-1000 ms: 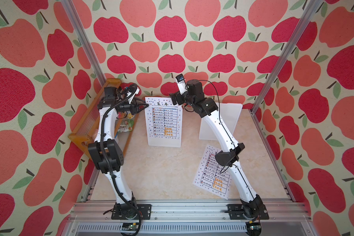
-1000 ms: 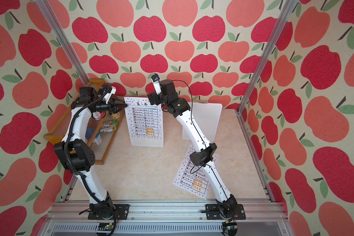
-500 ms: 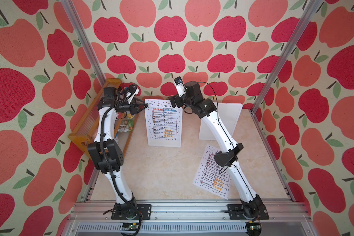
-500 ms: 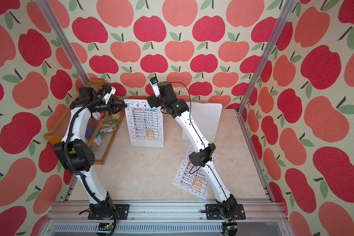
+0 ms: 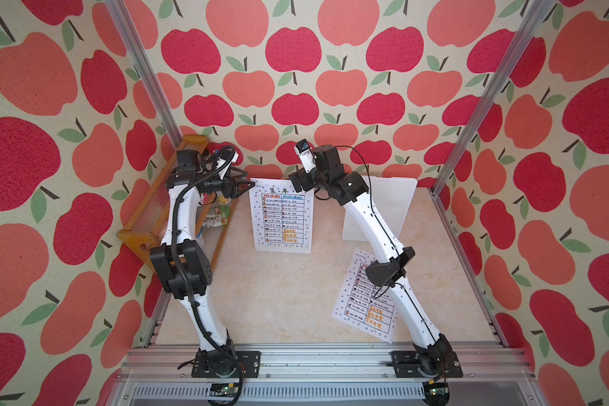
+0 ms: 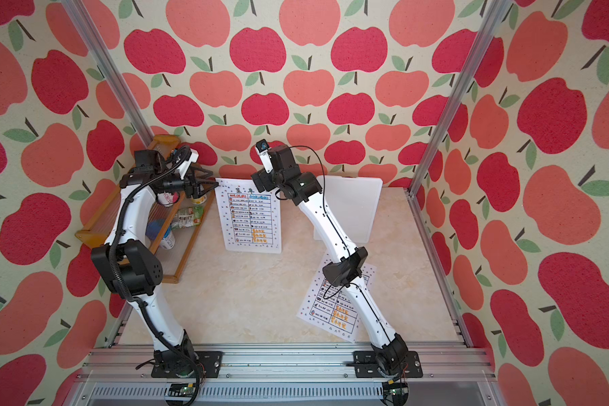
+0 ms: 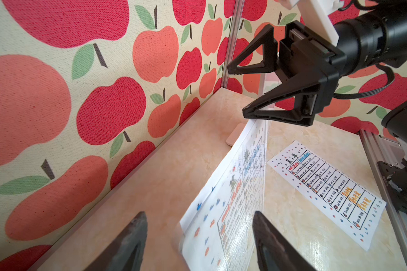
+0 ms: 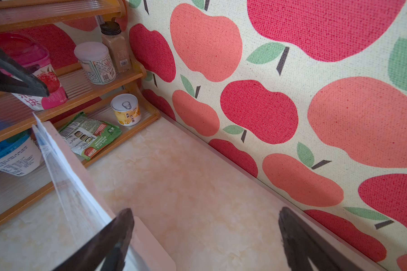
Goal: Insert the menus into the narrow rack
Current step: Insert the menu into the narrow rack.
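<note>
One menu [image 5: 282, 218] [image 6: 252, 218] stands upright at the back middle of the table, inside the narrow rack [image 8: 66, 173], a clear sleeve on a pale base. My left gripper [image 5: 249, 182] [image 7: 197, 215] is open at the sheet's upper left corner. That corner lies between the jaws and touches neither. My right gripper [image 5: 294, 179] [image 8: 206, 215] is open beside the upper right corner, with nothing between its fingers. The other menu [image 5: 363, 313] [image 7: 327, 187] lies flat on the table, partly under my right arm.
A wooden shelf [image 5: 148, 218] [image 8: 92, 101] against the left wall holds cans, cups and a green packet. A white upright panel [image 5: 384, 211] stands at the back right behind my right arm. Apple-patterned walls close in on three sides.
My left gripper has opened and let go of the standing menu's corner. My right gripper has moved slightly left and down. The menu stays upright in the rack.
</note>
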You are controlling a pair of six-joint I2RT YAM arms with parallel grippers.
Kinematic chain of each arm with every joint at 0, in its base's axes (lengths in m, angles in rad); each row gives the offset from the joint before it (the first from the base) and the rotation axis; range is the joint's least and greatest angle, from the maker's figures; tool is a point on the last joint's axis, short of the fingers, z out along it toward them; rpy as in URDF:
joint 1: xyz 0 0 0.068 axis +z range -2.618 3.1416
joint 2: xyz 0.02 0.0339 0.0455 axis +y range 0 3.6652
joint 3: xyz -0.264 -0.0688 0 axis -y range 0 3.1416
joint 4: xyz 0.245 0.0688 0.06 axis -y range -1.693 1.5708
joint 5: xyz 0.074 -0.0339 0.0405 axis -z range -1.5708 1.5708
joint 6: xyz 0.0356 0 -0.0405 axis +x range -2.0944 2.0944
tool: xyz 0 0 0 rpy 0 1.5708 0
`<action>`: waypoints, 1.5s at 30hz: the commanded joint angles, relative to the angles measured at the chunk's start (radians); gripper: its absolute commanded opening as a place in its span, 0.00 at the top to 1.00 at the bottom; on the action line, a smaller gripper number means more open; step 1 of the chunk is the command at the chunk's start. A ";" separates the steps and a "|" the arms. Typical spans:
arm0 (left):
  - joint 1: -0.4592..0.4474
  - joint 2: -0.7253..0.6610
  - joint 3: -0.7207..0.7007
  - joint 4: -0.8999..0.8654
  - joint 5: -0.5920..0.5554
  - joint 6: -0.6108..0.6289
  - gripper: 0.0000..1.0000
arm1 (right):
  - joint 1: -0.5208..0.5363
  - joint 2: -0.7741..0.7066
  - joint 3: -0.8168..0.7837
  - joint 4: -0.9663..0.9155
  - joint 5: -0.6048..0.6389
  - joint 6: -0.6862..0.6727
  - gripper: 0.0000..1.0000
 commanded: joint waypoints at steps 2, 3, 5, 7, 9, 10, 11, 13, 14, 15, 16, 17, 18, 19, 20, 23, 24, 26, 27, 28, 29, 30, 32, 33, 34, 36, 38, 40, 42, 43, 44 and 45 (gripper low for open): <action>0.009 -0.041 -0.016 0.050 -0.003 -0.023 0.27 | 0.007 0.010 0.054 -0.038 0.022 0.007 0.02; 0.009 -0.043 -0.016 0.053 -0.002 -0.026 0.27 | 0.008 0.011 0.054 -0.045 0.029 0.008 0.02; 0.008 -0.049 -0.025 0.071 -0.002 -0.035 0.27 | 0.008 0.010 0.054 -0.060 0.038 0.009 0.02; 0.003 -0.055 -0.036 0.089 -0.006 -0.044 0.26 | 0.008 0.009 0.054 -0.070 0.039 0.010 0.02; -0.003 -0.060 -0.043 0.095 -0.012 -0.046 0.24 | 0.009 0.008 0.054 -0.079 0.040 0.008 0.02; -0.006 -0.060 -0.044 0.096 -0.016 -0.045 0.23 | 0.010 0.008 0.054 -0.081 0.042 0.006 0.02; -0.009 -0.060 -0.044 0.093 -0.020 -0.041 0.23 | 0.011 0.008 0.054 -0.084 0.043 0.005 0.02; -0.015 -0.059 -0.044 0.091 -0.021 -0.039 0.22 | 0.015 0.007 0.054 -0.092 0.043 0.000 0.02; -0.018 -0.060 -0.043 0.091 -0.024 -0.040 0.22 | 0.016 0.007 0.053 -0.096 0.042 -0.006 0.02; -0.022 -0.060 -0.043 0.090 -0.028 -0.038 0.21 | 0.018 0.007 0.054 -0.099 0.047 -0.011 0.02; -0.024 -0.061 -0.043 0.090 -0.030 -0.037 0.18 | 0.018 0.004 0.054 -0.101 0.049 -0.014 0.02; -0.027 -0.062 -0.043 0.090 -0.036 -0.039 0.00 | 0.018 -0.001 0.053 -0.100 0.054 -0.016 0.02; -0.028 -0.064 -0.044 0.098 -0.044 -0.044 0.01 | 0.019 -0.008 0.054 -0.096 0.056 -0.016 0.02; -0.027 -0.067 -0.046 0.110 -0.052 -0.058 0.01 | 0.020 -0.016 0.054 -0.092 0.058 -0.015 0.02; -0.028 -0.074 -0.049 0.125 -0.062 -0.074 0.01 | 0.021 -0.024 0.054 -0.086 0.058 -0.017 0.02; -0.036 -0.095 -0.065 0.176 -0.078 -0.116 0.01 | 0.026 -0.041 0.054 -0.064 0.071 -0.028 0.02; -0.046 -0.098 -0.063 0.179 -0.100 -0.117 0.01 | 0.026 -0.042 0.054 -0.060 0.077 -0.032 0.01; -0.072 -0.100 -0.052 0.153 -0.125 -0.094 0.01 | 0.025 -0.044 0.053 -0.051 0.084 -0.041 0.01; -0.083 -0.101 -0.053 0.148 -0.137 -0.083 0.01 | 0.026 -0.044 0.050 -0.050 0.085 -0.041 0.01; -0.095 -0.101 -0.055 0.147 -0.149 -0.077 0.01 | 0.025 -0.042 0.050 -0.051 0.084 -0.038 0.01; -0.106 -0.101 -0.058 0.148 -0.158 -0.075 0.01 | 0.025 -0.041 0.048 -0.049 0.082 -0.035 0.01; -0.113 -0.098 -0.059 0.148 -0.163 -0.074 0.01 | 0.025 -0.039 0.046 -0.050 0.082 -0.033 0.01; -0.127 -0.096 -0.060 0.146 -0.167 -0.070 0.01 | 0.025 -0.032 0.047 -0.053 0.082 -0.031 0.01; -0.132 -0.096 -0.060 0.144 -0.171 -0.071 0.01 | 0.025 -0.029 0.047 -0.057 0.082 -0.028 0.01; -0.137 -0.097 -0.059 0.144 -0.175 -0.072 0.01 | 0.025 -0.026 0.047 -0.063 0.082 -0.029 0.01; -0.144 -0.099 -0.057 0.142 -0.182 -0.070 0.01 | 0.025 -0.022 0.048 -0.075 0.084 -0.030 0.01; -0.149 -0.106 -0.055 0.139 -0.183 -0.070 0.01 | 0.025 -0.022 0.051 -0.091 0.081 -0.027 0.01; -0.150 -0.115 -0.057 0.143 -0.188 -0.080 0.01 | 0.025 -0.026 0.052 -0.109 0.078 -0.026 0.01; -0.152 -0.130 -0.056 0.154 -0.203 -0.102 0.01 | 0.025 -0.036 0.052 -0.127 0.076 -0.023 0.01; -0.153 -0.144 -0.056 0.163 -0.207 -0.120 0.01 | 0.025 -0.042 0.053 -0.137 0.073 -0.021 0.01; -0.152 -0.162 -0.062 0.180 -0.214 -0.140 0.01 | 0.025 -0.047 0.053 -0.148 0.070 -0.019 0.01; -0.152 -0.180 -0.071 0.205 -0.226 -0.163 0.01 | 0.025 -0.052 0.053 -0.158 0.066 -0.017 0.01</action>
